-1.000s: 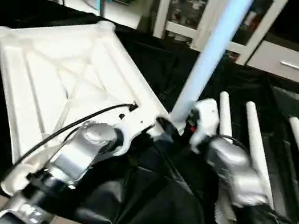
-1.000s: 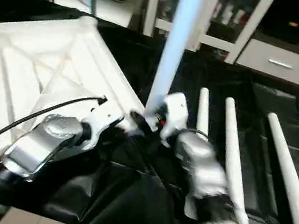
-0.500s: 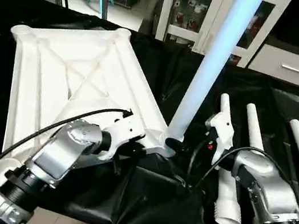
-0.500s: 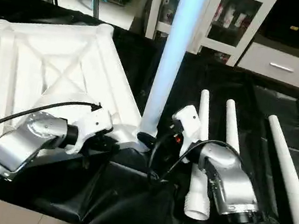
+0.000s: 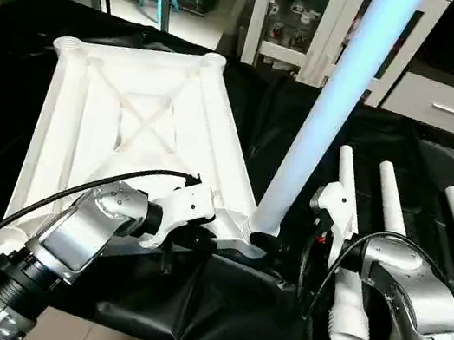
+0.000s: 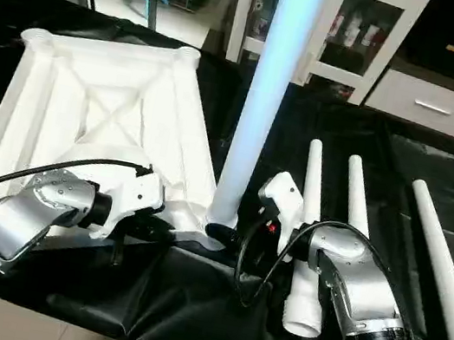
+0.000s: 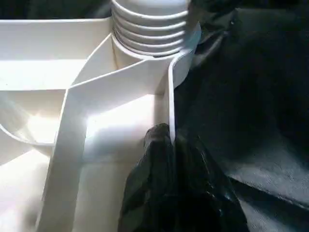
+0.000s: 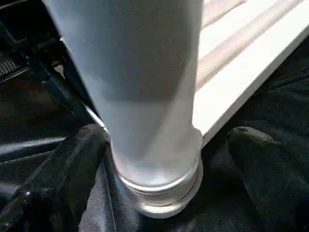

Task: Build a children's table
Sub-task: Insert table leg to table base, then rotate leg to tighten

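Both silver forearms reach in toward the near corner of the white ribbed plastic tabletop (image 5: 130, 118), which lies underside-up on black sheeting (image 5: 237, 313). The left gripper (image 7: 166, 145) pinches the tabletop's edge rib, fingers closed. The right gripper (image 8: 159, 145) stands wide apart, flanking the upright white tube leg (image 6: 266, 98) without touching it; the leg's top is cut off. The left wrist view reveals the leg's thread ridges (image 7: 149, 29) at the socket. Three spare white legs (image 6: 352, 210) lie alongside.

White tabletop (image 7: 72, 125) underside fills left half of frame, ribs running diagonally toward corner socket (image 7: 181, 65) at top centre. Leg (image 7: 149, 24) base seated in socket, several thread rings showing above rim. Left gripper (image 7: 161, 145) rises from bottom centre, black fingers (image 7: 159, 159) pinched together on thin vertical edge wall of tabletop, just below socket. Black plastic sheet (image 7: 251, 106) covers right half of frame, wrinkled, glossy at lower right.
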Motion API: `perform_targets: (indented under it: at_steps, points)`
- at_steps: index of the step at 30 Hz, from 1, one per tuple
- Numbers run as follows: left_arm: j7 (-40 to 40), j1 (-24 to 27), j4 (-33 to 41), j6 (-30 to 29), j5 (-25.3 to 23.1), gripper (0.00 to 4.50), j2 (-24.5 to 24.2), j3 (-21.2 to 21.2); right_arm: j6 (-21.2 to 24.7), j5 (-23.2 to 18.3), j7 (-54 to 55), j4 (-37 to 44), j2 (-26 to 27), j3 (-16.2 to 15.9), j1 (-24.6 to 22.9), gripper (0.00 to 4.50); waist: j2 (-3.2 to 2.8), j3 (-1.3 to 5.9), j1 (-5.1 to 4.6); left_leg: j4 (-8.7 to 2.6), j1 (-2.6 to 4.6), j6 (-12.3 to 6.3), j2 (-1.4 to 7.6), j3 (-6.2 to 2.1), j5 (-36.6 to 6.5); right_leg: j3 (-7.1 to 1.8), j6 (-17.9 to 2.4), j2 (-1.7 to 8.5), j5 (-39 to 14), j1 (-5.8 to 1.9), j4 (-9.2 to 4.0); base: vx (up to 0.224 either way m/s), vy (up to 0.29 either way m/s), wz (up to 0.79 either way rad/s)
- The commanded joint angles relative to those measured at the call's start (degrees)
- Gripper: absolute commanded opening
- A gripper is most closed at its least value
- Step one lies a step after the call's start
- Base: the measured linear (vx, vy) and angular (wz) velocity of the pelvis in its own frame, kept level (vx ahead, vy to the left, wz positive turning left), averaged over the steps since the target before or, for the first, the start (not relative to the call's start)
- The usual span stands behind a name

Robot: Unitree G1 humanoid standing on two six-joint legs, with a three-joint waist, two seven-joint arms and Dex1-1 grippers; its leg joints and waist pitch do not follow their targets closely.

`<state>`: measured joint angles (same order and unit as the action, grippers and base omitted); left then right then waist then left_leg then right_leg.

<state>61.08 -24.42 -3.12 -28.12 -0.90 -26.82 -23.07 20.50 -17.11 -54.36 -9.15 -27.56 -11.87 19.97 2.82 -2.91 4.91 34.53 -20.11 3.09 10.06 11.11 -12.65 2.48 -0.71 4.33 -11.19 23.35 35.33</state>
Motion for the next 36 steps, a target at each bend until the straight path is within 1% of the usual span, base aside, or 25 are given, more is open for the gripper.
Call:
perform_targets:
  at_steps: [1, 2, 5, 6, 7, 9, 11, 12, 14, 15, 16, 17, 18, 19, 20, 21, 22, 23, 24, 25, 26, 28, 33, 34, 36]
  points:
    - [2.72, -0.46, 0.46, 0.8, 0.31, 0.0, -0.28, -2.81, -0.71, 0.78, -0.96, 0.2, -0.8, -0.63, -0.12, 4.39, -0.46, 3.56, -0.36, -3.79, 0.57, -3.65, 3.15, -1.07, -2.14, -2.63, -15.62, 3.7, 0.73, -3.12, -2.8, 0.0, 0.0, 0.0]
    - [3.14, -0.54, 0.43, 0.92, 0.36, 0.0, -0.48, -3.07, -1.0, 1.02, -1.32, 0.11, -0.9, -0.86, -0.16, 4.39, -0.62, 3.57, -0.26, -3.77, 0.6, -3.57, 3.15, -1.05, -2.15, -2.59, -15.82, 3.65, 1.4, -3.09, -2.76, 0.0, 0.0, 0.0]
    - [3.74, -0.59, 0.33, 1.25, 0.31, 0.0, -0.66, -3.41, -1.35, 1.27, -1.88, 0.16, -1.0, -1.22, -0.42, 4.39, -0.57, 3.61, -0.21, -3.76, 0.57, -3.43, 3.13, -1.07, -2.03, -2.59, -15.92, 3.66, 1.74, -3.19, -2.67, 0.0, 0.0, 0.0]
    - [3.86, -0.68, 0.19, 1.42, 0.19, 0.0, -0.69, -3.5, -1.47, 1.35, -2.02, 0.19, -0.99, -1.34, -0.53, 4.39, -1.09, 3.57, -0.12, -3.79, 0.59, -3.27, 3.13, -1.14, -2.26, -2.59, -15.98, 3.7, 1.62, -3.15, -2.67, 0.0, 0.0, 0.0]
    - [3.92, -0.76, 0.08, 1.54, 0.11, 0.0, -0.7, -3.54, -1.55, 1.4, -2.1, 0.2, -0.97, -1.42, -0.6, 4.39, -0.8, 3.6, -0.21, -3.77, 0.6, -3.07, 3.12, -1.08, -2.71, -2.58, -15.93, 3.67, 1.42, -3.22, -2.76, 0.0, 0.0, 0.0]
    - [3.96, -0.81, 0.02, 1.59, 0.07, 0.0, -0.7, -3.57, -1.73, 1.49, -2.2, 0.25, -0.97, -1.56, -0.75, 4.39, -0.77, 3.62, -0.15, -3.79, 0.55, -2.87, 3.12, -1.12, -2.86, -2.6, -15.98, 3.7, 1.5, -3.31, -2.71, 0.0, 0.0, 0.0]
    - [4.1, -1.03, -0.29, 1.79, 0.11, 0.0, -0.71, -3.69, -2.0, 1.63, -2.62, 0.35, -0.87, -1.68, -1.15, 4.06, -1.09, 3.69, -0.11, -3.75, 0.56, -2.83, 3.11, -1.17, -2.73, -2.59, -16.09, 3.71, 2.13, -3.33, -2.61, 0.0, 0.0, 0.0]
    - [4.16, -1.1, -0.41, 1.87, 0.13, 0.0, -0.72, -3.75, -2.08, 1.67, -2.74, 0.41, -0.82, -1.69, -1.3, 4.06, -0.96, 3.69, -0.12, -3.72, 0.59, -2.95, 3.1, -1.11, -2.54, -2.58, -16.24, 3.63, 2.81, -3.29, -2.61, 0.0, 0.0, 0.0]
    - [4.2, -1.14, -0.48, 1.91, 0.13, 0.0, -0.73, -3.78, -2.1, 1.69, -2.8, 0.44, -0.79, -1.68, -1.37, 4.02, -0.94, 3.7, -0.08, -3.72, 0.55, -3.02, 3.08, -1.13, -2.52, -2.56, -16.41, 3.62, 3.06, -3.35, -2.59, 0.0, 0.0, 0.0]
    - [4.24, -1.14, -0.48, 1.92, 0.15, 0.0, -0.76, -3.82, -2.09, 1.65, -2.77, 0.5, -0.75, -1.63, -1.45, 3.89, -0.94, 3.69, -0.09, -3.74, 0.55, -2.98, 3.11, -1.15, -2.62, -2.56, -16.43, 3.65, 2.94, -3.36, -2.61, 0.0, 0.0, 0.0]
    - [4.31, -1.14, -0.45, 1.92, 0.19, 0.0, -0.82, -3.91, -2.08, 1.56, -2.72, 0.64, -0.66, -1.51, -1.64, 3.64, -0.92, 3.7, -0.1, -3.73, 0.58, -2.93, 3.1, -1.14, -2.8, -2.56, -16.44, 3.66, 2.74, -3.37, -2.62, 0.0, 0.0, 0.0]
    - [4.31, -1.14, -0.45, 1.92, 0.19, 0.0, -0.82, -3.91, -2.08, 1.56, -2.72, 0.64, -0.66, -1.51, -1.64, 3.63, -0.94, 3.69, -0.09, -3.74, 0.6, -2.91, 3.13, -1.15, -2.94, -2.56, -16.46, 3.68, 2.59, -3.35, -2.64, 0.0, 0.0, 0.0]
    - [4.39, -1.14, -0.53, 1.96, 0.2, 0.0, -0.84, -3.98, -2.14, 1.54, -2.72, 0.71, -0.62, -1.48, -1.8, 3.64, -1.36, 3.67, -0.05, -3.76, 0.64, -2.71, 3.13, -1.19, -3.27, -2.55, -16.5, 3.68, 2.26, -3.31, -2.63, 0.0, 0.0, 0.0]
    - [4.44, -1.13, -0.58, 2.03, 0.19, 0.0, -0.89, -4.01, -2.17, 1.57, -2.71, 0.73, -0.56, -1.47, -1.88, 3.56, -1.2, 3.65, -0.13, -3.76, 0.68, -2.67, 3.13, -1.13, -3.53, -2.54, -16.46, 3.62, 2.11, -3.26, -2.74, 0.0, 0.0, 0.0]
    - [4.52, -1.11, -0.64, 2.12, 0.19, 0.0, -0.95, -4.04, -2.21, 1.61, -2.7, 0.77, -0.49, -1.45, -1.98, 3.38, -1.15, 3.68, -0.13, -3.75, 0.64, -2.55, 3.1, -1.16, -3.68, -2.54, -16.45, 3.62, 2.13, -3.36, -2.69, 0.0, 0.0, 0.0]
    - [4.6, -1.09, -0.7, 2.22, 0.17, 0.0, -1.01, -4.06, -2.27, 1.68, -2.69, 0.82, -0.43, -1.46, -2.12, 3.38, -1.06, 3.67, -0.14, -3.75, 0.58, -2.57, 3.1, -1.18, -3.59, -2.55, -16.41, 3.63, 2.18, -3.4, -2.68, 0.0, 0.0, 0.0]
    - [4.67, -1.09, -0.79, 2.31, 0.12, 0.0, -1.07, -4.1, -2.35, 1.71, -2.69, 0.88, -0.39, -1.46, -2.28, 3.16, -1.15, 3.69, -0.08, -3.75, 0.59, -2.56, 3.1, -1.19, -3.58, -2.56, -16.39, 3.68, 2.15, -3.4, -2.69, 0.0, 0.0, 0.0]
    - [4.74, -1.08, -0.8, 2.37, 0.08, 0.0, -1.18, -4.1, -2.37, 1.73, -2.65, 0.91, -0.34, -1.47, -2.39, 3.16, -1.07, 3.7, -0.1, -3.76, 0.57, -2.56, 3.11, -1.21, -3.52, -2.54, -16.34, 3.67, 2.18, -3.42, -2.66, 0.0, 0.0, 0.0]
    - [4.79, -1.09, -0.81, 2.4, 0.08, 0.0, -1.26, -4.11, -2.38, 1.79, -2.67, 0.95, -0.28, -1.45, -2.45, 3.02, -1.11, 3.67, -0.13, -3.76, 0.6, -2.54, 3.1, -1.18, -3.77, -2.53, -16.3, 3.65, 1.8, -3.38, -2.7, 0.0, 0.0, 0.0]
    - [4.85, -1.1, -0.87, 2.46, 0.06, 0.0, -1.36, -4.12, -2.53, 1.91, -2.73, 0.81, -0.23, -1.49, -2.54, 3.02, -1.15, 3.65, -0.12, -3.77, 0.56, -2.49, 3.1, -1.21, -3.82, -2.55, -16.29, 3.68, 1.64, -3.41, -2.69, 0.0, 0.0, 0.0]
    - [4.87, -1.1, -0.93, 2.51, 0.06, 0.0, -1.44, -4.15, -2.67, 2.05, -2.82, 0.67, -0.19, -1.51, -2.63, 2.93, -1.2, 3.64, -0.12, -3.79, 0.59, -2.39, 3.13, -1.23, -4.04, -2.54, -16.23, 3.68, 1.35, -3.37, -2.73, 0.0, 0.0, 0.0]
    - [4.87, -1.09, -0.98, 2.53, 0.06, 0.0, -1.48, -4.19, -2.82, 2.17, -2.9, 0.56, -0.18, -1.54, -2.69, 2.86, -1.14, 3.62, -0.16, -3.8, 0.6, -2.27, 3.1, -1.22, -4.37, -2.56, -16.06, 3.67, 0.81, -3.38, -2.77, 0.0, 0.0, 0.0]
    - [5.04, -0.8, -0.87, 2.64, 0.07, 0.0, -1.6, -4.52, -3.04, 2.34, -2.82, 0.48, 0.02, -1.6, -2.91, 2.73, -1.19, 3.67, -0.14, -3.72, 0.56, -2.37, 3.09, -1.24, -3.71, -2.55, -16.2, 3.65, 1.52, -3.39, -2.65, 0.0, 0.0, 0.0]
    - [5.17, -0.74, -0.75, 2.57, 0.11, 0.0, -1.62, -4.6, -3.09, 2.35, -2.77, 0.49, 0.11, -1.64, -3.02, 2.73, -1.38, 3.68, -0.11, -3.72, 0.58, -2.31, 3.1, -1.27, -3.77, -2.55, -16.24, 3.68, 1.49, -3.38, -2.63, 0.0, 0.0, 0.0]
    - [5.32, -0.66, -0.66, 2.59, 0.13, 0.0, -1.68, -4.71, -3.22, 2.41, -2.61, 0.48, 0.32, -1.76, -3.29, 2.73, -1.27, 3.65, -0.16, -3.74, 0.58, -2.21, 3.1, -1.25, -4.31, -2.56, -16.23, 3.66, 1.03, -3.38, -2.7, 0.0, 0.0, 0.0]
